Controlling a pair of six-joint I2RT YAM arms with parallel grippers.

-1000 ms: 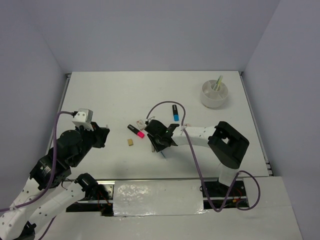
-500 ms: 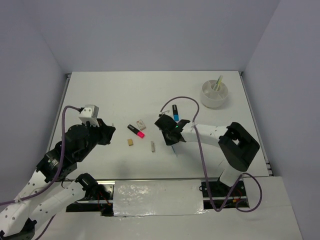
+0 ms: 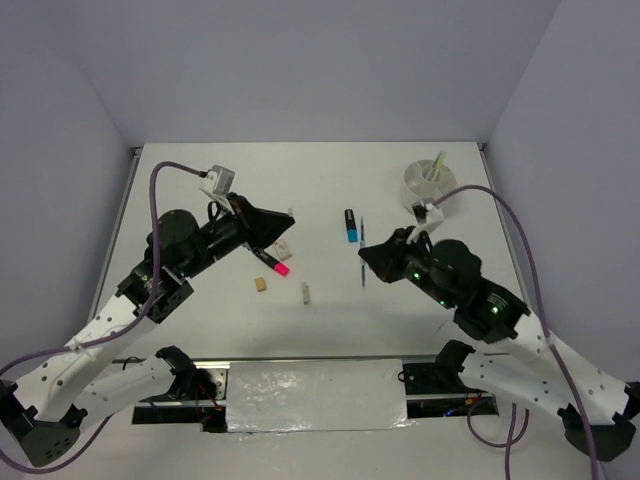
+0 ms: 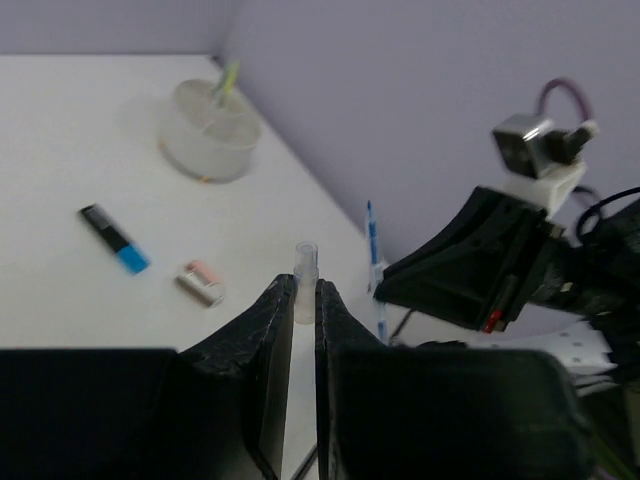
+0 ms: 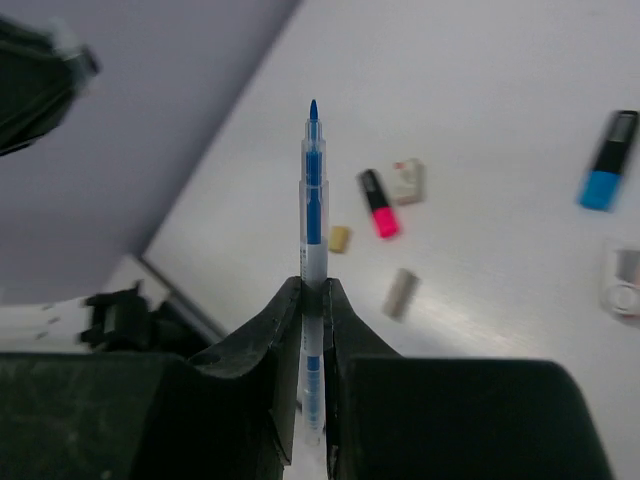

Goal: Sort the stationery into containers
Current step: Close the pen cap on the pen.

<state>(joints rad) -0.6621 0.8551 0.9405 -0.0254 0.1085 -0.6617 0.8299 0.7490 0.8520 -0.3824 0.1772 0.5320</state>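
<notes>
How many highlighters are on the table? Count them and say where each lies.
2. The pink-and-black highlighter lies mid-table, near the left tool. The blue-and-black highlighter lies to its right, toward the bowl. More could hide inside the bowl.

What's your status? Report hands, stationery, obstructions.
Right hand shut on blue pen. Left hand shut on small clear tube. Pink highlighter, blue highlighter unsorted on table. Nothing seen blocking bowl.

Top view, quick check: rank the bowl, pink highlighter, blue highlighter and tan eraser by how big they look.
1. bowl, clearly largest.
2. pink highlighter and blue highlighter: too alike to separate.
3. tan eraser, smallest.
</notes>
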